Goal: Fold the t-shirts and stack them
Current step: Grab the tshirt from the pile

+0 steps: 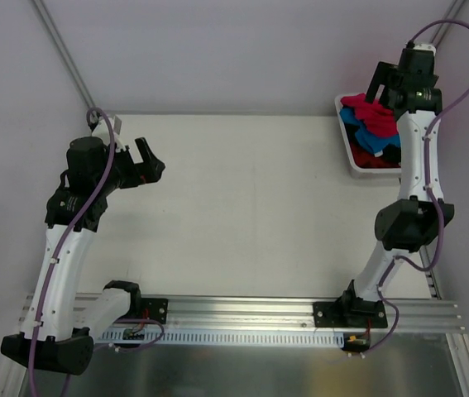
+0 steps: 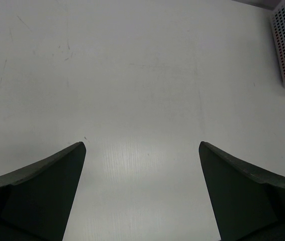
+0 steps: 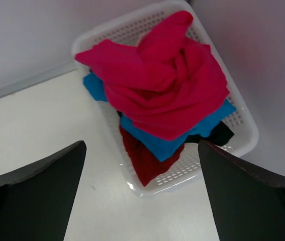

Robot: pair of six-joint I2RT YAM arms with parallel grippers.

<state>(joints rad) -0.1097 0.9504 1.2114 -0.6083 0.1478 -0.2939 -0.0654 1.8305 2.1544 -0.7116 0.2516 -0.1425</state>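
Hovering over basket (image 3: pixel 248 131): right gripper (image 3: pixel 141 144), jaws spread; crimson shirt (image 3: pixel 167 85) lying topmost. Left gripper (image 2: pixel 142 144) hanging over table (image 2: pixel 132 75), jaws spread.

A robotics lab test cell: a left arm (image 1: pixel 60 256) and right arm (image 1: pixel 420 157) bolted to an aluminium rail (image 1: pixel 242 308) edging a bare white bench (image 1: pixel 242 207), purple cables (image 1: pixel 451 22) trailing, plain pale walls (image 1: pixel 217 50) behind

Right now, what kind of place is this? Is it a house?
Probably a robot lab workbench, not a house. The left arm and right arm are bolted to a metal rail on a bare white table, and a white plastic basket holds crumpled t-shirts, likely practice laundry.
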